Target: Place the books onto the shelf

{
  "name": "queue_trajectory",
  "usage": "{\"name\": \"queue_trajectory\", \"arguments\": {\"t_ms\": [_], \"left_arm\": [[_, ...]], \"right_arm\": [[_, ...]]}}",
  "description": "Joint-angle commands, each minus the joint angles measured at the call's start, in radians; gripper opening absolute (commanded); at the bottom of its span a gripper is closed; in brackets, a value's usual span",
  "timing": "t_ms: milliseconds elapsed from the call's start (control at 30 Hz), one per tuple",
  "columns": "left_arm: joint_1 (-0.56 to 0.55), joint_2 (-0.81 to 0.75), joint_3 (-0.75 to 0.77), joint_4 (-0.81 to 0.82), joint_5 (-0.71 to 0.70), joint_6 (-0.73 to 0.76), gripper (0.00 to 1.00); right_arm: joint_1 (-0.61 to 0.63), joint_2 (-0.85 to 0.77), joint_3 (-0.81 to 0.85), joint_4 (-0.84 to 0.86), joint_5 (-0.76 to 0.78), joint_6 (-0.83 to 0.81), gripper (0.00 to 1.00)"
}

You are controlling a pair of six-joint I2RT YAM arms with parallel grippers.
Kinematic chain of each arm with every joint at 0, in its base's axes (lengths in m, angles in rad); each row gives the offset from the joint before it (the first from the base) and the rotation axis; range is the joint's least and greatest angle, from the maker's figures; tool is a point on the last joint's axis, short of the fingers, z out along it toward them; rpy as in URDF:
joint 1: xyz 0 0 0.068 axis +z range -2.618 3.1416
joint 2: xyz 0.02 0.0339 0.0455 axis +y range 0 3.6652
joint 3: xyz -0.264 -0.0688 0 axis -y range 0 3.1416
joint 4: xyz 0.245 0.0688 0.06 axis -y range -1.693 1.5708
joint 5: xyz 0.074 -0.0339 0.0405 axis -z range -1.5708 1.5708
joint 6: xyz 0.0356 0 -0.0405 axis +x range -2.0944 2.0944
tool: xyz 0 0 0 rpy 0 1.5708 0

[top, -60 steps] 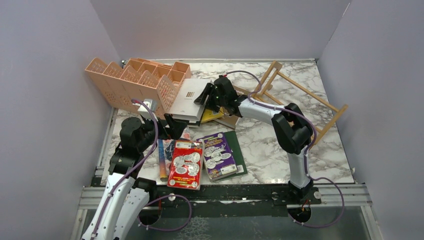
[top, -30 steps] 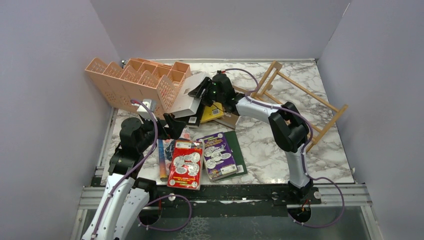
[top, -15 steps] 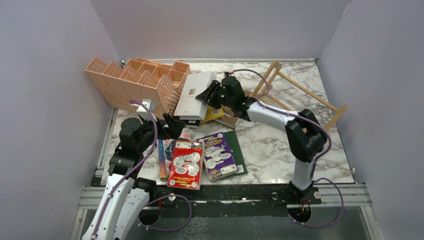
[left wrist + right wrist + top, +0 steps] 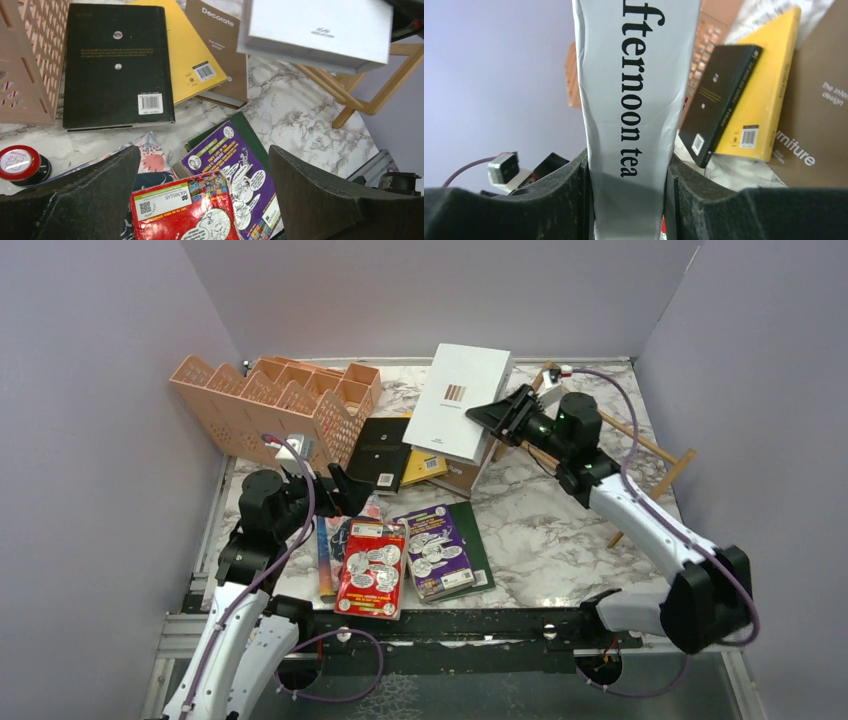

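Half the shelf (image 4: 668, 478) hides behind my right gripper (image 4: 492, 418), clamped on the white book (image 4: 460, 400); it was lifted off the pile toward one o'clock; my left gripper (image 4: 345, 492) gapes wide, empty.

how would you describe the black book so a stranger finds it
Start at the peach lattice organizer on the far left. Lying flat right beside it is the black book, partly covering a yellow book. Only it has a plain black cover with a white barcode sticker.

Overhead camera looks down; both close wrist cameras share the black book (image 4: 117, 65).
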State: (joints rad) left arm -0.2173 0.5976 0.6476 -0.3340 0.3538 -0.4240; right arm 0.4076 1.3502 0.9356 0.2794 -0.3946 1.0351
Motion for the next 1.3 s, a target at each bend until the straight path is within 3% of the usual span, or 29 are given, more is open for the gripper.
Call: {"name": "queue_trajectory", "arguments": {"t_ms": [0,233,533,933,1267], "left_arm": [[0.006,-0.040,0.034,0.027,0.074,0.037,0.99],[0.005,-0.043,-0.001,0.025,0.080,0.042,0.99],[0.005,-0.068,-0.013,0.009,0.068,0.037,0.99],[0.004,-0.068,-0.016,0.010,0.039,0.041,0.99],[0.005,-0.062,-0.016,0.010,0.032,0.038,0.99]], "right_arm": [[-0.011,-0.198,0.083,-0.167,0.108,-0.155,0.38],[-0.013,-0.320,0.204,-0.397,0.376,-0.351,0.38],[-0.013,-0.360,0.264,-0.448,0.784,-0.609,0.39],[-0.013,-0.359,0.248,-0.506,1.127,-0.725,0.38],[-0.013,-0.195,0.221,-0.502,1.237,-0.747,0.38]]}}
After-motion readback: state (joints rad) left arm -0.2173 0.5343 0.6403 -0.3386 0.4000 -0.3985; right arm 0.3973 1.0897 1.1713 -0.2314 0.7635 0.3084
